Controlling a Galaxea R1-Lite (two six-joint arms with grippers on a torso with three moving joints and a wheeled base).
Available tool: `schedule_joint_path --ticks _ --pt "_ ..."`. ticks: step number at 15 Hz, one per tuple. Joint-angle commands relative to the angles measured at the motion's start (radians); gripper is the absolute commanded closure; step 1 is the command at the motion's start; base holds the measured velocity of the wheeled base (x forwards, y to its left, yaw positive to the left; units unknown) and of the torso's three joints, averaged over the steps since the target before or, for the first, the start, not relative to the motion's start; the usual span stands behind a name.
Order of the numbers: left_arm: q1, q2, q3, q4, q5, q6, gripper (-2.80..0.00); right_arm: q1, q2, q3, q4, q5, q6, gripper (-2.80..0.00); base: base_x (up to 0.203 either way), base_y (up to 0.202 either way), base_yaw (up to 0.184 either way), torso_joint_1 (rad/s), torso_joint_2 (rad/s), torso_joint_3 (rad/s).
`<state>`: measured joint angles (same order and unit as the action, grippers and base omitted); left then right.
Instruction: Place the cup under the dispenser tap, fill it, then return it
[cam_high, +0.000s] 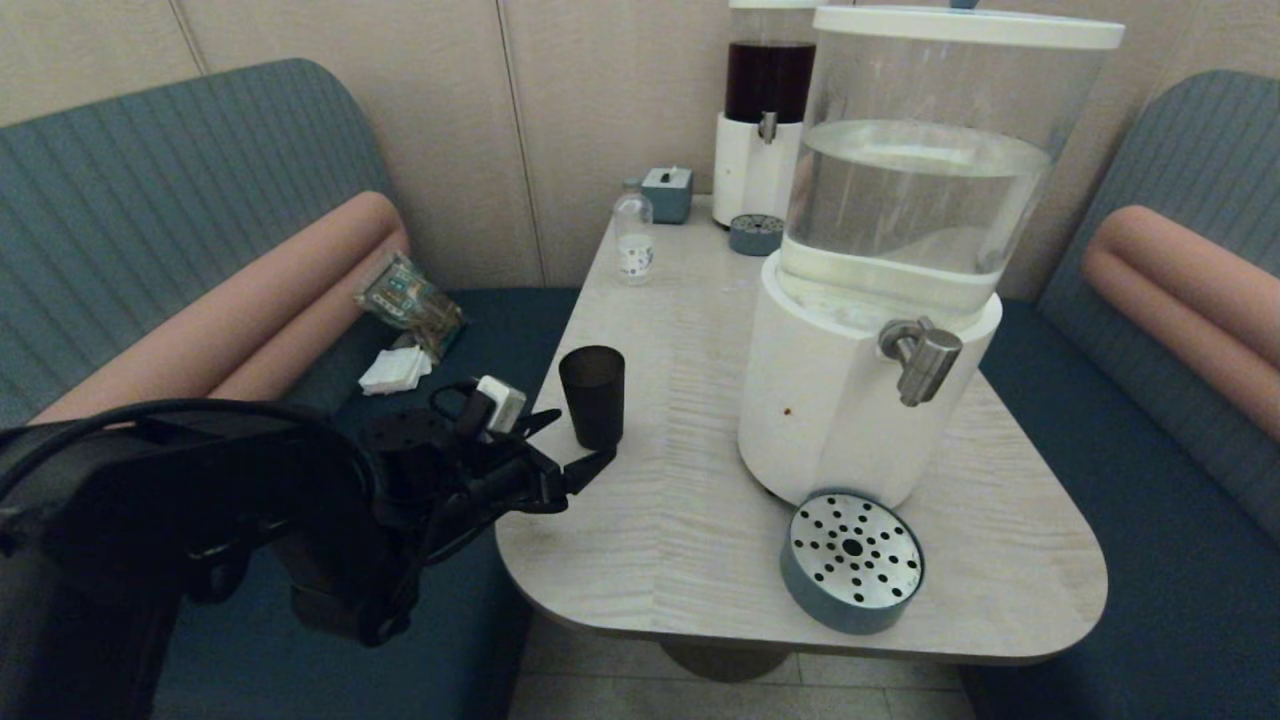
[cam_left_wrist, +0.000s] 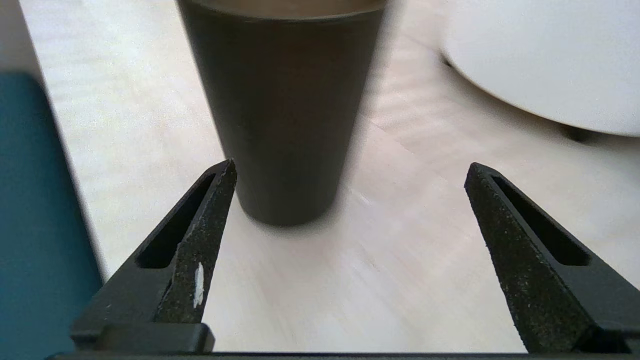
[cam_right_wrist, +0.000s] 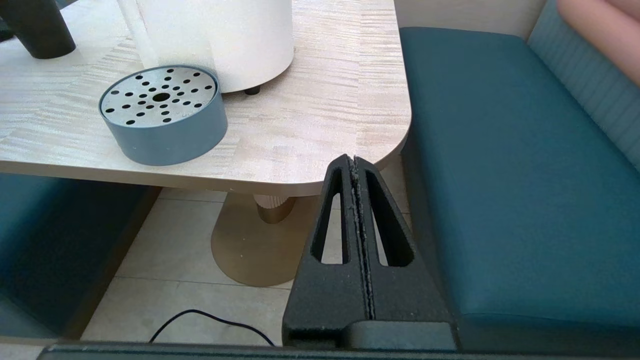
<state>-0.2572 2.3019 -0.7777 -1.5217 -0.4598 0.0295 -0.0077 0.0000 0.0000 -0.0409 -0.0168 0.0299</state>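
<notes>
The dark grey cup (cam_high: 592, 395) stands upright on the table's left side, well left of the big dispenser's white base (cam_high: 830, 400). Its steel tap (cam_high: 922, 358) juts out above a round perforated drip tray (cam_high: 852, 560). My left gripper (cam_high: 583, 437) is open at the table's left edge, just short of the cup. In the left wrist view the cup (cam_left_wrist: 285, 110) stands just beyond the tips of the gripper (cam_left_wrist: 350, 166), close to one finger (cam_left_wrist: 210, 220), untouched. My right gripper (cam_right_wrist: 354, 159) is shut on nothing, low beside the table's near right corner, with the drip tray (cam_right_wrist: 162, 112) in its view.
At the back stand a dark-liquid dispenser (cam_high: 765, 110), a second small drip tray (cam_high: 756, 234), a teal box (cam_high: 667, 193) and a small clear bottle (cam_high: 633, 235). Teal benches flank the table (cam_high: 680, 520). A snack packet (cam_high: 408, 297) and napkins (cam_high: 395, 370) lie on the left seat.
</notes>
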Motion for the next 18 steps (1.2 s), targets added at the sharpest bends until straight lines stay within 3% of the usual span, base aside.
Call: schedule_joint_path --ticks 1,7,8,13,18 --pt "0.000 -0.123 0.101 -0.008 -0.003 0.004 -2.80 0.000 0.002 0.014 -0.001 0.000 -0.001 0.00 0.000 0.000 0.000 0.000 0.00 0.000" --pt "0.000 -0.474 0.398 -0.008 -0.004 0.016 -2.80 0.000 0.002 0.014 -0.001 0.000 -0.001 0.00 0.000 0.000 0.000 0.000 0.00 0.000" --pt "0.000 -0.538 0.436 -0.008 -0.004 0.015 0.00 0.000 0.002 0.015 -0.001 0.000 -0.001 0.00 0.000 0.000 0.000 0.000 0.00 0.000" --pt "0.000 -0.809 0.553 -0.007 0.016 0.000 0.00 0.000 0.002 0.014 -0.001 0.000 -0.001 0.00 0.000 0.000 0.000 0.000 0.00 0.000" --pt "0.001 -1.115 0.540 0.091 0.228 0.003 0.00 0.000 0.002 0.014 -0.001 0.000 -0.001 0.00 0.000 0.000 0.000 0.000 0.00 0.000"
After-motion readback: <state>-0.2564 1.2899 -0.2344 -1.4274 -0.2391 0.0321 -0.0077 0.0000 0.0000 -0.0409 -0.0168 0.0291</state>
